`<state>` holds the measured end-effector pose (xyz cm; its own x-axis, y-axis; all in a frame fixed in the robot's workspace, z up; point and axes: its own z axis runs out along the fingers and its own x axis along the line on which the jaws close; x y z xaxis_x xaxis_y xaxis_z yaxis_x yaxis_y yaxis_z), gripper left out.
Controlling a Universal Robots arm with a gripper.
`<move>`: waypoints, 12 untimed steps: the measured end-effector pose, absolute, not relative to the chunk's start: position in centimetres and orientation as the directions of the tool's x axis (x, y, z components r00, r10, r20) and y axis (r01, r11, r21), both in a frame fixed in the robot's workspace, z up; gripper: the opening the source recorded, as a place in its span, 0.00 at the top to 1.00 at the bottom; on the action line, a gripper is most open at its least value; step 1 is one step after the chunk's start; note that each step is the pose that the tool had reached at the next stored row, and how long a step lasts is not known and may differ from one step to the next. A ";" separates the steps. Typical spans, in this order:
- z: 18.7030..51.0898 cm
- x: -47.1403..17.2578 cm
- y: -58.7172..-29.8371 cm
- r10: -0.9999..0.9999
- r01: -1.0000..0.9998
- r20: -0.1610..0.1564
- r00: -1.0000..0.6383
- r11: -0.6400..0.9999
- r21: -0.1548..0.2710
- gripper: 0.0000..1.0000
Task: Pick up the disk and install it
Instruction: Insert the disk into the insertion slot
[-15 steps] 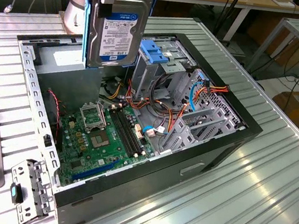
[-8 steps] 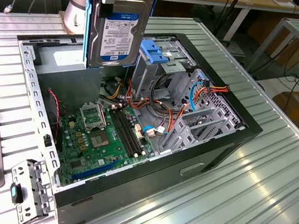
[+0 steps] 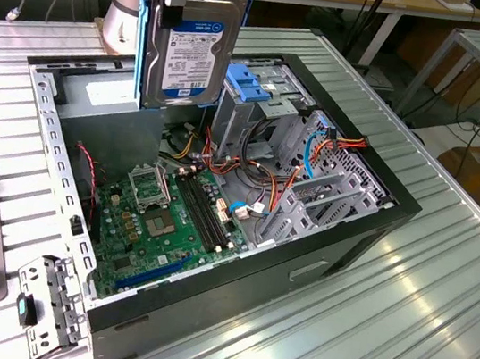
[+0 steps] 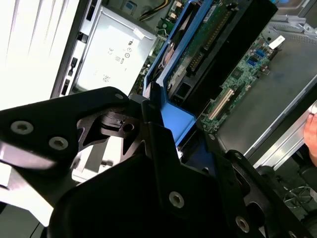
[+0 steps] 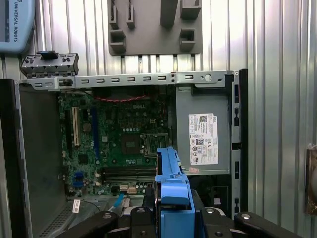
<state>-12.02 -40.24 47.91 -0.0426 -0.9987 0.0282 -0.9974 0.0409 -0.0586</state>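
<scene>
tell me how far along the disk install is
Done: the disk is picked up. The gripper is shut on its blue rail and holds it upright in the air. In hand: it hangs over the open computer case, to the exterior view's left of the light-blue bracket. Left: the install itself, as the disk is not yet seated in the case.

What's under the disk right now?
The open computer case: the disk hangs above its motherboard and the grey power supply. The spot straight beneath is hidden by the disk itself.
</scene>
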 end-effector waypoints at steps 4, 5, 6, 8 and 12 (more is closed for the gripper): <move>47.9 -11.9 -40.2 -0.999 -0.997 0.028 -0.043 0.041 -0.059 0.63; 47.9 -11.9 -40.2 -0.999 -0.997 0.028 -0.043 0.041 -0.059 0.63; 47.9 -11.8 -40.2 -0.999 -0.997 0.028 -0.043 0.041 -0.059 0.63; 47.9 -11.8 -40.2 -0.999 -0.997 0.028 -0.043 0.041 -0.059 0.63; 47.9 -11.7 -40.2 -0.999 -0.997 0.028 -0.043 0.041 -0.059 0.63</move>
<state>-11.68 -40.24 47.92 -0.0426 -0.9987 0.0282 -0.9974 0.0409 -0.0586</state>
